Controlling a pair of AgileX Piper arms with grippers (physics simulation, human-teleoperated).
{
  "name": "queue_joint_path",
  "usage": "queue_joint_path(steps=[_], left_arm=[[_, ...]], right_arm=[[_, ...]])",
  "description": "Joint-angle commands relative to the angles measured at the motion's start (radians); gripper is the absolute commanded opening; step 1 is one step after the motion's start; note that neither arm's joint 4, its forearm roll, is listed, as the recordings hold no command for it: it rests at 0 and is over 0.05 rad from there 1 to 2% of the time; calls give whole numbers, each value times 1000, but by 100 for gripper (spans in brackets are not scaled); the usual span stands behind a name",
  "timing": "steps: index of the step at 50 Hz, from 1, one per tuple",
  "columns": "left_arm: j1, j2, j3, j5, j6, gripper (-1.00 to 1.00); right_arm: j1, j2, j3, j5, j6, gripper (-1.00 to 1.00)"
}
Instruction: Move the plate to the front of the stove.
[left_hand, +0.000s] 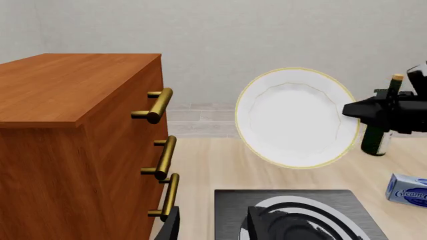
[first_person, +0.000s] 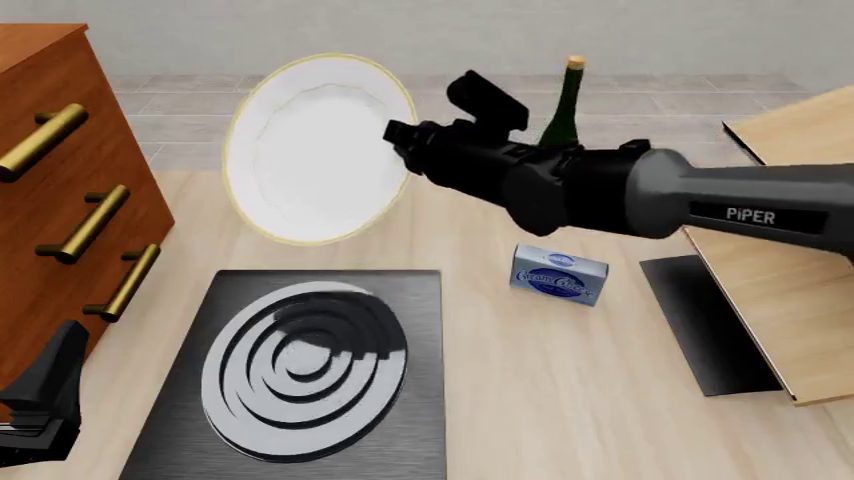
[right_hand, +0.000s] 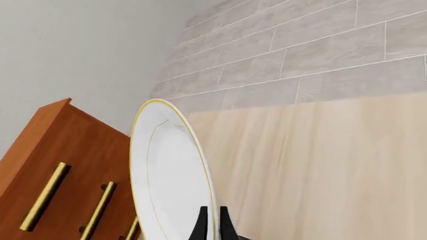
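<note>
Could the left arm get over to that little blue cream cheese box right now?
Probably not easily. The left gripper sits low by the drawers, and the stove and the right arm holding the plate lie between it and the box.

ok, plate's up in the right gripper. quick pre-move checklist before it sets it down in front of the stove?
1. Grip: right gripper pinches the plate at its rim: ok.
2. Plate lifted off the table, tilted on edge: ok.
3. Plate in front of the stove: not ok, it hangs above the stove.
4. Left gripper away from the burner: ok.
5. Cream cheese box and bottle out of the path: ok.
6. Grip firmness: cannot tell.
</note>
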Motion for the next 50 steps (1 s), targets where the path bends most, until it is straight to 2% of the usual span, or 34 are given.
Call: queue_joint_path(steps=[1,7,12,17,18,22,26,29,42,50], left_arm=[[0,0,0,0,0,100],[0,0,0,0,0,100],[0,0,0,0,0,100],[0,0,0,0,0,100],[0,0,0,0,0,100],[0,0,0,0,0,100],[0,0,0,0,0,100],[0,0,0,0,0,100],[0,0,0,0,0,100],[0,0,0,0,0,100]], right_arm=[[-22,147,-155,24,21,-100],[-28,211,-237,59,25,-100],[-35,261,-284,69,65,-100],[-46,308,-337,97,72,-100],[-42,325,-351,115,90,-100],[-54,363,-385,131,85,-100],[-53,370,-380,138,89,-100],[-57,345,-299,85,100,-100],[-54,446,-421,136,117,-100],[-56,478,-456,153,123,-100]])
